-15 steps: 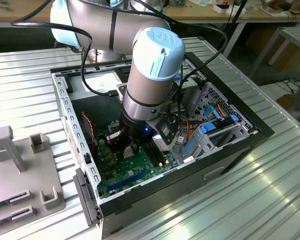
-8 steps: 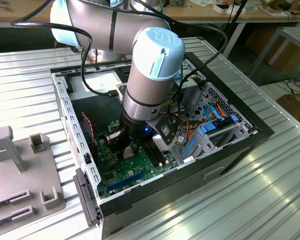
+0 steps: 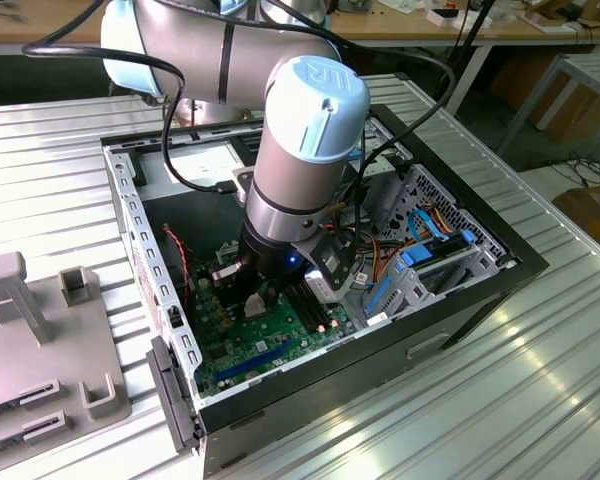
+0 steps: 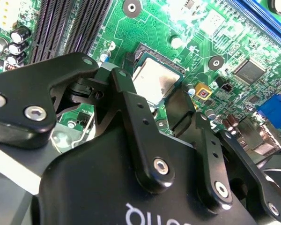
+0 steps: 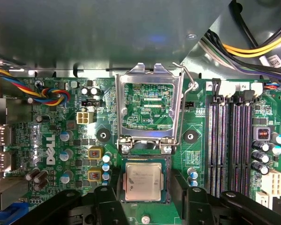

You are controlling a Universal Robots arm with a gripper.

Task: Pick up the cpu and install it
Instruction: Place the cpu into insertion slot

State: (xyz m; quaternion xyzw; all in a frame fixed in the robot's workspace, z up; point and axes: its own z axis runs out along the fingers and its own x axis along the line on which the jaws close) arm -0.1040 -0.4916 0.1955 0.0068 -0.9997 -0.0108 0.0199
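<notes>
The cpu (image 5: pixel 143 180), a small square chip with a dull grey top, lies flat in its socket on the green motherboard (image 5: pixel 51 140). In the second wrist view the cpu (image 4: pixel 154 82) sits between the black fingers (image 4: pixel 126 89). My gripper (image 5: pixel 145 187) straddles it, one finger closed on each side, holding it. The shiny socket frame (image 5: pixel 149 75) stands hinged up beside the socket. In the exterior view my gripper (image 3: pixel 255 295) is low inside the computer case (image 3: pixel 130 230), just above the motherboard (image 3: pixel 240 350).
Long black memory slots (image 5: pixel 229 140) run beside the socket. Blue and coloured cables (image 3: pixel 420 250) and a drive cage crowd the case on the exterior view's right. A grey fixture (image 3: pixel 40 330) stands on the ribbed table at the exterior view's left.
</notes>
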